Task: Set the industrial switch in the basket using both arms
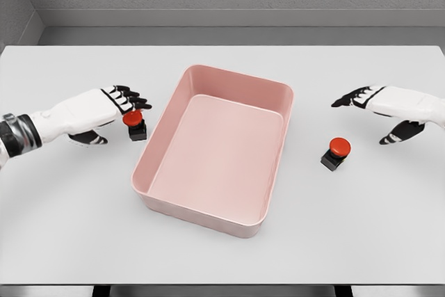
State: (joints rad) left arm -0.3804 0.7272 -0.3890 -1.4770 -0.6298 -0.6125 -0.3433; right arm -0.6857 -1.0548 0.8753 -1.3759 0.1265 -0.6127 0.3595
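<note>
A pink rectangular basket (170,126) sits in the middle of the white table, with nothing inside it. One industrial switch (135,125), black with a red button, stands just left of the basket; my left hand (125,106) hovers at it, fingers spread over the button and thumb below, not closed on it. A second switch (336,153) stands right of the basket. My right hand (372,113) is open above and to the right of that switch, clearly apart from it.
The white table (222,255) stretches wide in front of the basket. A grey wall runs behind the table's far edge.
</note>
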